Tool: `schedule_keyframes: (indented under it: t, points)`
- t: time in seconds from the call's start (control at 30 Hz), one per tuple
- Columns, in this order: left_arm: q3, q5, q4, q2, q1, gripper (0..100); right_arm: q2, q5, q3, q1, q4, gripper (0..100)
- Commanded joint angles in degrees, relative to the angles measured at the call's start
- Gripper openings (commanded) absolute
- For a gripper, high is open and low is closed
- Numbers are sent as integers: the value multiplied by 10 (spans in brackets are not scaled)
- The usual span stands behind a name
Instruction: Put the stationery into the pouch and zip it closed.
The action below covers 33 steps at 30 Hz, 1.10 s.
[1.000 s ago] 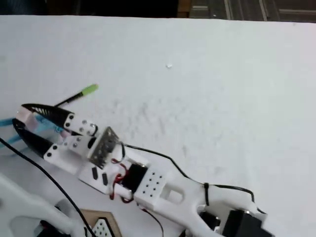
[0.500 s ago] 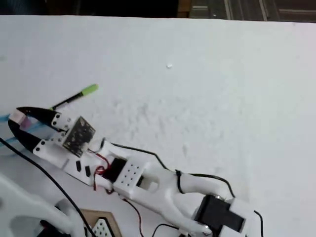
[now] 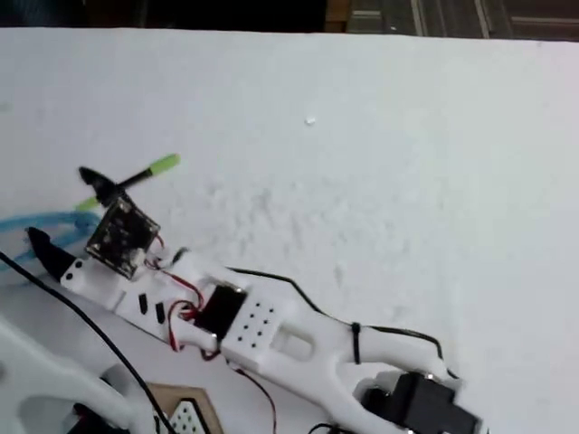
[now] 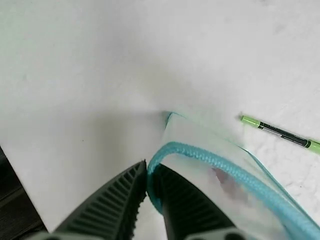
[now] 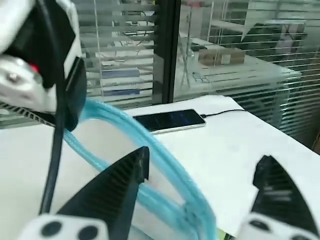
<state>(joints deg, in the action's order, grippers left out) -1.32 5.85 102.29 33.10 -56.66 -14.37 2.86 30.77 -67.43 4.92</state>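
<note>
Pouch rim (image 4: 210, 160) clamped in left tool (image 4: 148, 174), right tool (image 5: 204, 160) spread around it

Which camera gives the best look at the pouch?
The left wrist view: the pouch shows its clear wall and blue edge, pinched by the left gripper. The high view catches a blue strip of it; the right wrist view, blue edging near the right gripper.
</note>
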Motion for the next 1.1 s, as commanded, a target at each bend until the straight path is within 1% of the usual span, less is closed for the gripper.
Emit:
schedule_keyframes:
  t: [0.0, 0.07, 0.17, 0.23, 0.3, 0.37, 0.43, 0.5, 0.53, 0.63, 0.77, 0.9, 1.07]
  points:
    - [-1, -2, -1, -6, 3, 22, -47, -5, -20, -2, -7, 317]
    - [-1, -2, -1, -6, 3, 22, -53, -5, -20, 8, -5, 296]
    - [-1, -2, -1, -6, 3, 22, -58, -5, -34, 34, -7, 235]
    - [-1, -2, -1, -6, 3, 22, -59, -6, -60, 65, -4, 177]
    - [-1, -2, -1, -6, 3, 22, -51, -17, -104, 112, -4, 100]
    - [-1, -2, -1, -6, 3, 22, -35, -68, -143, 155, -5, 14]
    - [-1, -2, -1, -6, 3, 22, -3, -123, -177, 192, -7, 35]
    - [-1, -2, -1, -6, 3, 22, 45, -158, -202, 211, -9, 31]
    - [-1, -2, -1, -6, 3, 22, 77, -164, -215, 216, -13, 18]
    - [-1, -2, -1, -6, 3, 22, 194, -164, -271, 217, -41, 19]
    - [-1, -2, -1, -6, 3, 22, 389, -166, -415, 218, -101, 18]
    - [-1, -2, -1, -6, 3, 22, 602, -168, -627, 227, -192, 18]
    - [-1, -2, 0, -3, 0, 22, 838, -163, -951, 235, -314, 18]
